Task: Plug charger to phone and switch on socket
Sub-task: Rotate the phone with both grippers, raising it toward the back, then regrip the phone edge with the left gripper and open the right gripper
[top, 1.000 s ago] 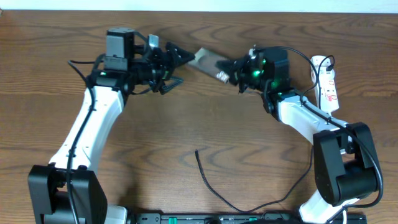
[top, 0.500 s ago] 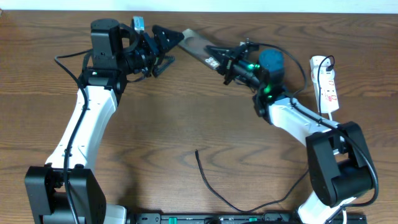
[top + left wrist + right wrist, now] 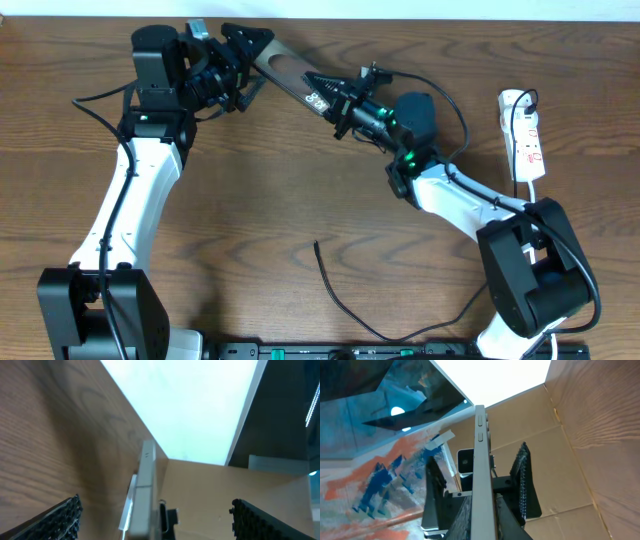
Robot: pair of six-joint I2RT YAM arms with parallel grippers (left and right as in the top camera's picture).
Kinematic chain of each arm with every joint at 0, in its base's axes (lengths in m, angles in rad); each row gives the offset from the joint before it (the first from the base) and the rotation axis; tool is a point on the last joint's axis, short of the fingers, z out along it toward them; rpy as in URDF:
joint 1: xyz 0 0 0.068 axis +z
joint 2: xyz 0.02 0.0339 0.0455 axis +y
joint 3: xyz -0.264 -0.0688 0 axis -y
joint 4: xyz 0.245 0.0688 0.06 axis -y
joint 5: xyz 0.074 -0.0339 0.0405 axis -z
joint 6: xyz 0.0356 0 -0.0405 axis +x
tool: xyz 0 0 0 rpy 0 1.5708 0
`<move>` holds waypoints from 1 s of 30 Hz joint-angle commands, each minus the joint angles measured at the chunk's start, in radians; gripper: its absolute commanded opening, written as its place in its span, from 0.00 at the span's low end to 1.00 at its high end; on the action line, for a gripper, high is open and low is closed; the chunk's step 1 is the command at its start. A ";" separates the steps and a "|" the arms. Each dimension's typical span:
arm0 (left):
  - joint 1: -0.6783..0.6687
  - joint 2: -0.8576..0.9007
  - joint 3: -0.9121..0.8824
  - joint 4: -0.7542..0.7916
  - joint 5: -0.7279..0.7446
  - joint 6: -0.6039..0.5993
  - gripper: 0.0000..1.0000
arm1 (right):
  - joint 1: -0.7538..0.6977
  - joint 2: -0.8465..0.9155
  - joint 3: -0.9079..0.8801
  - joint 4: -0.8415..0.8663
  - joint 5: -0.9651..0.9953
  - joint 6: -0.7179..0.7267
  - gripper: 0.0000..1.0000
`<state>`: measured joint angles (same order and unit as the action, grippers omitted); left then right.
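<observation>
Phone (image 3: 285,72) is in the upper centre of the overhead view, held flat in the air and angled. The right tool (image 3: 338,100) is clamped on its lettered end. The left tool (image 3: 245,62) is spread wide around the phone's other end. In the left wrist view the phone sits edge-on between the pads (image 3: 60,519), clear of both, so that tool holds nothing.

Handling, my read:
- The phone is a rigid slab with smooth, slippery faces, and a one-end grip leaves a long lever. Grip across the flat faces near the middle and keep the port end free.
- Charger (image 3: 335,290) lies on the table (image 3: 300,190) at lower centre, with its tip loose. It's light and floppy, so pinch right behind the plug or it will swing.
- Socket (image 3: 527,135) is at upper right, well apart from everything else. It's light and may slide under a switch press.

No containers in view.
</observation>
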<state>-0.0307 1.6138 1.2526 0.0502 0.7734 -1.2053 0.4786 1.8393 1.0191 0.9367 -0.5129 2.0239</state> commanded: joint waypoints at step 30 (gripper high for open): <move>0.002 -0.003 0.004 -0.037 -0.042 0.064 0.43 | 0.113 -0.010 0.013 0.051 0.130 0.014 0.01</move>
<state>-0.0307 1.6138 1.2526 0.0219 0.7330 -1.1950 0.5777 1.8393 1.0191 0.9810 -0.3923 2.0377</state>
